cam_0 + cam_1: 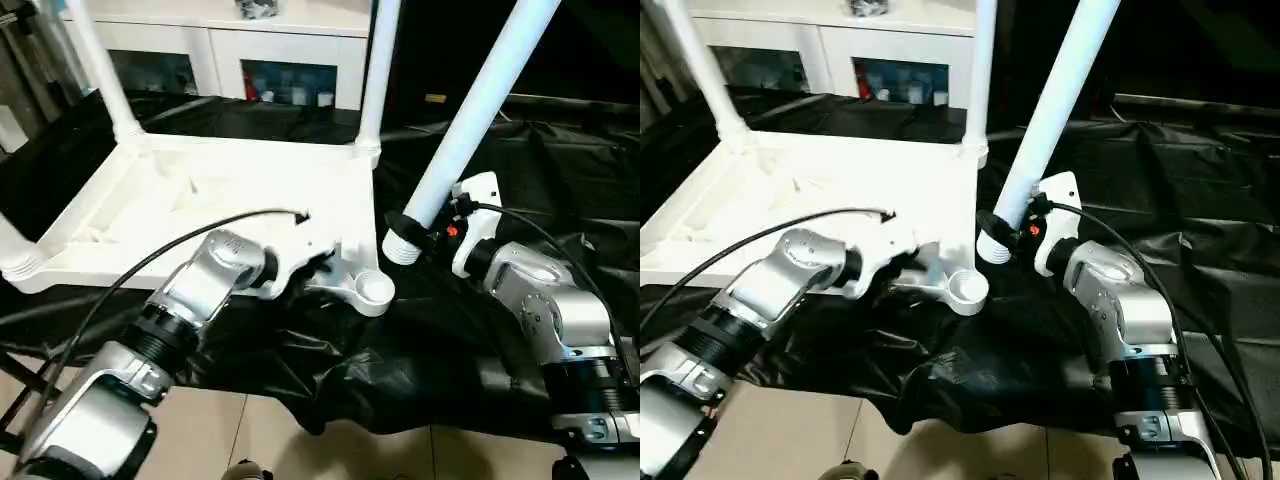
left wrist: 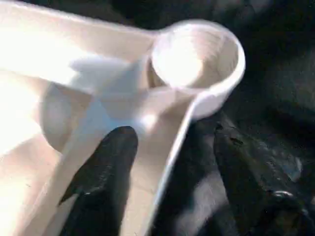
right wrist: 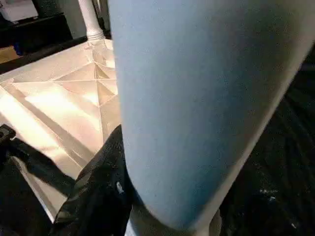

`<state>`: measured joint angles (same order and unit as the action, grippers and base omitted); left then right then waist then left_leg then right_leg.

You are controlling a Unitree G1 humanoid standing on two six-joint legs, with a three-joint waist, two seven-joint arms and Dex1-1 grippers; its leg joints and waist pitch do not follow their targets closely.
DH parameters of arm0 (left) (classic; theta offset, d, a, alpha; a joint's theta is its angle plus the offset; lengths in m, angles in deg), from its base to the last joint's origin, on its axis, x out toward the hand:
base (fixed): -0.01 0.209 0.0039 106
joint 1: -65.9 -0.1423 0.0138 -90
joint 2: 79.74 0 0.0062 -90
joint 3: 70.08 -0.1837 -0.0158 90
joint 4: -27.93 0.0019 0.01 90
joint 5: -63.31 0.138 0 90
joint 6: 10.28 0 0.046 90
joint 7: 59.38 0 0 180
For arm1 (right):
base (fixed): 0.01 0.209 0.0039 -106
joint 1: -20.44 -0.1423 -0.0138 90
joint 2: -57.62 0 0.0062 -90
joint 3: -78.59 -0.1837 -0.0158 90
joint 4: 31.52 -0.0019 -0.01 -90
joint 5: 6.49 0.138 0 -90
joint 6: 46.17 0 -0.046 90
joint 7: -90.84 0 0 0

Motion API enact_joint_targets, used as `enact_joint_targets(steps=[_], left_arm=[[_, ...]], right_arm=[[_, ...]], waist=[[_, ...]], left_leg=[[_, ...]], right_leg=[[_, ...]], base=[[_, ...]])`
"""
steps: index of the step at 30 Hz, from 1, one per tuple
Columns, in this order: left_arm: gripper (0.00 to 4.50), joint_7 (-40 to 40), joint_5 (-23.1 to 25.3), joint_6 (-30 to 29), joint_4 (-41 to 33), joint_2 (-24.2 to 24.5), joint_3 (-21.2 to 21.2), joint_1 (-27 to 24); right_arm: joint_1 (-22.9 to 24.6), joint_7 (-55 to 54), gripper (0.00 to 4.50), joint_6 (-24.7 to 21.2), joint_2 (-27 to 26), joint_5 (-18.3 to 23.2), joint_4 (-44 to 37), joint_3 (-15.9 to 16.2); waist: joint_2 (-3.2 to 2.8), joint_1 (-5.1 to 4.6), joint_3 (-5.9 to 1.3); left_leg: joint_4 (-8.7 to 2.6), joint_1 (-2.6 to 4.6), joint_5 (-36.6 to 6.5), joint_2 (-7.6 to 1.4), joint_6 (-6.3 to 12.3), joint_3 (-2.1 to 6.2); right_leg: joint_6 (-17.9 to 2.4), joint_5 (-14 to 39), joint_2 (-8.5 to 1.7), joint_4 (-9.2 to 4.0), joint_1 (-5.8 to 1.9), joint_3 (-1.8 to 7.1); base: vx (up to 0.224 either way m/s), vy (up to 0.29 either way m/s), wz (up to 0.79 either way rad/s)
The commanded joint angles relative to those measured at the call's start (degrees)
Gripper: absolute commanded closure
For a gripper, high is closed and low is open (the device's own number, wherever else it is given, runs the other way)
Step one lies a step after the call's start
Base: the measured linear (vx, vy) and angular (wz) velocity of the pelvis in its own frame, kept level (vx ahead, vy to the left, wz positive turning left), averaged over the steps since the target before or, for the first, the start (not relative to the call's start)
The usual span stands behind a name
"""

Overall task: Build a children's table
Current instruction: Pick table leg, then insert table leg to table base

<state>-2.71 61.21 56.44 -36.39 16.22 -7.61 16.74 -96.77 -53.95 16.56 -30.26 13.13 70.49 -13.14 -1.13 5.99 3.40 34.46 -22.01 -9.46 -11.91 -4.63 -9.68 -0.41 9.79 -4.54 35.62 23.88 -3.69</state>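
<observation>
With my right gripper (image 1: 432, 228) closed around the fourth leg (image 1: 470, 120) and my left gripper (image 2: 162, 172) half open astride the tabletop (image 1: 230, 200) rim, I should bring the leg upright over the empty socket (image 1: 374, 290), then screw it in.

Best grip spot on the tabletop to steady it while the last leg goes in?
Take the tabletop by its thin near rim, beside the empty corner socket, coming from the robot's side. The rim stands up as a narrow wall, so one finger fits inside and one outside, clear of the socket mouth.
</observation>
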Motion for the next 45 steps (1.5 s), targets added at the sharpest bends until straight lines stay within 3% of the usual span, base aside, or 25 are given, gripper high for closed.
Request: enact_joint_targets(steps=[1,4,5,15,17,25,29,33,34,38,40,43,45], left_arm=[[1.97,0.0,0.8,-0.1,0.4,0.2,-0.3,1.4],[1.94,0.7,1.7,1.0,2.3,-0.3,0.4,1.7],[2.19,0.8,2.1,1.6,3.3,-0.6,0.6,1.9],[2.9,0.3,2.6,0.3,4.7,-0.7,0.7,2.3],[3.22,0.2,2.9,-0.3,5.0,-0.8,0.9,2.4],[3.76,-4.0,2.8,-9.2,5.0,-2.4,2.6,2.1],[3.89,-10.1,2.3,-15.1,3.1,-4.5,6.3,1.0],[4.15,-14.5,3.0,-19.6,0.9,-5.3,8.5,-0.1],[4.15,-15.7,3.6,-20.5,-0.1,-5.2,8.7,-0.6],[4.3,-16.5,3.3,-17.4,-3.8,-4.8,9.5,-3.5],[4.43,-14.9,2.9,-9.6,-5.5,-4.1,8.8,-5.5],[4.5,-12.7,2.6,-6.2,-6.8,-3.2,7.9,-7.3],[4.5,-10.0,1.3,-5.1,-8.4,-2.7,7.6,-8.7]], right_arm=[[0.1,0.1,2.6,0.5,0.3,-0.1,-1.3,0.3],[0.1,0.2,2.6,0.4,0.3,-0.3,-1.4,0.3],[0.2,0.3,2.6,0.4,0.1,-0.4,-1.5,0.4],[0.4,0.6,2.6,0.5,0.1,-0.5,-1.4,0.9],[0.4,0.7,2.6,0.5,0.1,-0.5,-1.4,0.9],[0.6,0.4,2.6,-0.1,-0.3,-0.5,-2.0,1.3],[1.3,-0.5,2.6,-1.3,-1.3,-0.4,-2.8,2.0],[1.6,-1.8,2.6,-2.2,-2.3,-0.4,-3.4,2.5],[1.7,-2.3,2.6,-2.5,-2.8,-0.4,-3.5,2.7],[2.0,-3.1,2.6,-3.3,-3.8,-0.5,-3.9,3.3],[2.0,-3.2,2.6,-3.2,-3.9,-0.8,-3.9,3.5],[1.8,-3.4,2.6,-3.2,-4.0,-0.9,-3.7,3.5],[1.7,-3.5,2.6,-3.3,-4.0,-0.9,-3.7,3.4]], waist=[[-0.3,-0.1,-4.67],[-0.36,-0.17,-4.6],[-0.33,-0.16,-4.55],[-0.48,-0.19,-4.62],[-0.42,-0.2,-4.59],[-0.38,-0.28,-4.59],[-0.12,-1.06,-4.64],[-0.09,-1.7,-4.53],[0.31,-1.8,-4.55],[-0.09,-2.14,-4.49],[0.12,-1.97,-4.55],[-0.19,-1.66,-4.53],[0.14,-0.99,-4.5]], left_leg=[[-3.82,0.85,-11.3,-0.39,-0.86,-0.03],[-3.83,0.88,-11.9,-0.38,-0.78,-0.06],[-3.85,0.94,-12.5,-0.33,-0.76,-0.06],[-3.85,0.91,-12.0,-0.45,-0.59,-0.02],[-3.88,0.92,-12.3,-0.46,-0.67,-0.01],[-3.82,0.71,-11.3,-0.39,-0.38,0.02],[-3.67,0.36,-10.2,-0.19,0.48,0.02],[-3.65,0.41,-10.3,-0.21,0.99,0.0],[-3.69,0.37,-10.2,-0.18,1.16,0.01],[-3.79,0.42,-10.2,-0.34,1.49,0.06],[-3.89,0.55,-10.4,-0.49,1.59,0.1],[-3.94,0.83,-10.6,-0.64,1.15,-0.03],[-4.02,0.83,-10.6,-0.69,0.91,-0.09]], right_leg=[[-11.8,7.6,-2.68,-3.91,-3.74,2.1],[-11.7,9.2,-2.75,-4.14,-3.73,2.12],[-11.4,10.4,-2.79,-4.32,-3.7,2.11],[-11.9,9.1,-2.78,-4.12,-3.71,2.11],[-11.9,9.4,-2.81,-4.15,-3.71,2.11],[-12.4,8.7,-2.85,-4.09,-3.91,2.08],[-13.0,7.2,-2.79,-3.96,-4.29,1.93],[-12.6,9.3,-2.69,-4.33,-4.1,1.94],[-12.4,9.5,-2.67,-4.44,-4.14,1.91],[-12.4,10.0,-2.65,-4.52,-3.93,1.91],[-12.1,10.3,-2.7,-4.58,-3.79,1.92],[-11.9,9.5,-2.63,-4.45,-3.5,2.03],[-11.5,10.3,-2.87,-4.33,-3.49,2.15]], base=[[0.0,0.0,0.0],[0.0,0.0,0.0],[0.0,0.0,0.0],[0.0,0.0,0.0],[0.0,0.0,0.0],[0.0,0.0,0.0],[0.0,0.0,0.0],[0.0,0.0,0.0],[0.0,0.0,0.0],[0.0,0.0,0.0],[0.0,0.0,0.0],[0.0,0.0,0.0],[0.0,0.0,0.0]])
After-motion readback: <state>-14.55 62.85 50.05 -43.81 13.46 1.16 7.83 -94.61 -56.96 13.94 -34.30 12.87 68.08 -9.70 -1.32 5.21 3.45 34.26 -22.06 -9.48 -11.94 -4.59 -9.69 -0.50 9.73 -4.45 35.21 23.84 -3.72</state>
